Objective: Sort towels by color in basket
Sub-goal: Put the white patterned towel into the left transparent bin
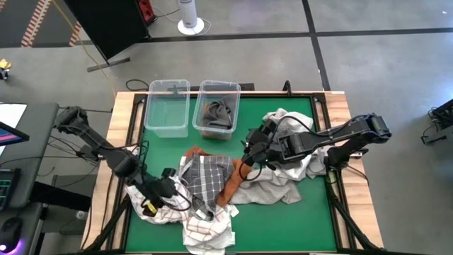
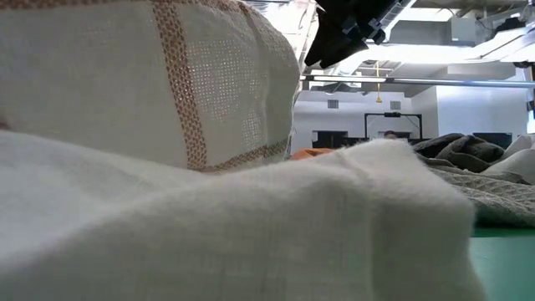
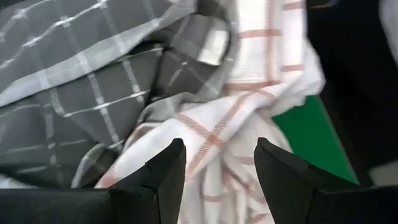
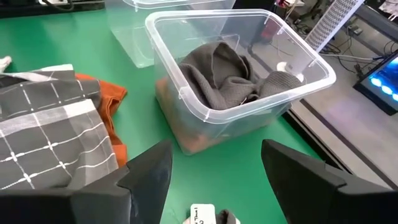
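A heap of towels lies on the green table. The grey towel with white grid (image 1: 205, 177) (image 3: 74, 81) lies on top, over the rust-orange towel (image 1: 230, 185) (image 4: 109, 99). The white red-checked towel (image 1: 207, 227) (image 3: 249, 81) is toward the near edge. Light grey and white towels (image 1: 290, 170) are piled at the right. A dark grey towel (image 1: 218, 112) (image 4: 224, 74) lies in the right clear bin (image 4: 298, 59). My left gripper (image 1: 172, 185) (image 3: 217, 146) is open at the heap's left side, over the red-checked and grid towels. My right gripper (image 1: 249, 147) (image 4: 214, 149) is open between the heap and the right bin.
The left clear bin (image 1: 168, 106) stands beside the right one near the far edge. Something orange shows low in the right bin (image 4: 186, 140). Bare green mat (image 1: 283, 227) lies toward the near right. A wooden rim (image 1: 340, 127) frames the table. In the low view, cloth (image 2: 167, 100) fills the foreground.
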`<state>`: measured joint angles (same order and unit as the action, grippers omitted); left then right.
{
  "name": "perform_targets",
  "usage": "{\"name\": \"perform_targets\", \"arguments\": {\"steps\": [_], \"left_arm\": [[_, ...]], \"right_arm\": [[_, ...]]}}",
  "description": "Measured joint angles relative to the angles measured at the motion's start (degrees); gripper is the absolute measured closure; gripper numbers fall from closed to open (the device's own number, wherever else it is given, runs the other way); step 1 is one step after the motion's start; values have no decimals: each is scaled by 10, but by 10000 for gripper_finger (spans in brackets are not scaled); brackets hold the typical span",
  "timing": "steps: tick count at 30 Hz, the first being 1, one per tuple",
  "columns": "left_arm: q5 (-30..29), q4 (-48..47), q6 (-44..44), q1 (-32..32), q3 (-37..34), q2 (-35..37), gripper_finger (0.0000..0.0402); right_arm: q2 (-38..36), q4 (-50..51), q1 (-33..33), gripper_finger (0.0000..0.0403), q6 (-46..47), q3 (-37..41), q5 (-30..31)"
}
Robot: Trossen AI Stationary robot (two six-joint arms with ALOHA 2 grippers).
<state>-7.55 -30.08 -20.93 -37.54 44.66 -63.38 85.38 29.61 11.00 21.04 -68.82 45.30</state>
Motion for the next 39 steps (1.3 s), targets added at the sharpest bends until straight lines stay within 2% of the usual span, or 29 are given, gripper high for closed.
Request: {"name": "perform_targets", "arguments": {"steps": [4,13,19,21,24,28,29,34,39], "left_arm": [[-47,12,-11,-28,0,-34,221],[-61,30,0,-50,0,-133,221],[-112,29,1,-49,0,-175,224],[-125,29,-1,-50,0,-185,237],[-147,28,-10,-49,0,-193,280],[-161,29,-17,-48,0,-187,373],[-162,28,-17,-48,0,-180,386],[-176,-38,-31,-41,33,-113,395],[-263,-98,-24,-32,96,-6,396]], "right_arm": [[0,1,0,117,-1,0,0],[0,1,0,117,-5,0,-1],[0,1,2,117,-5,0,-1],[0,1,3,117,-5,0,-1],[0,1,8,117,-2,0,-2],[0,1,11,117,-1,0,-2],[0,1,13,117,0,0,-2],[0,-2,14,117,2,0,-2],[0,-5,14,117,5,0,-3]]}}
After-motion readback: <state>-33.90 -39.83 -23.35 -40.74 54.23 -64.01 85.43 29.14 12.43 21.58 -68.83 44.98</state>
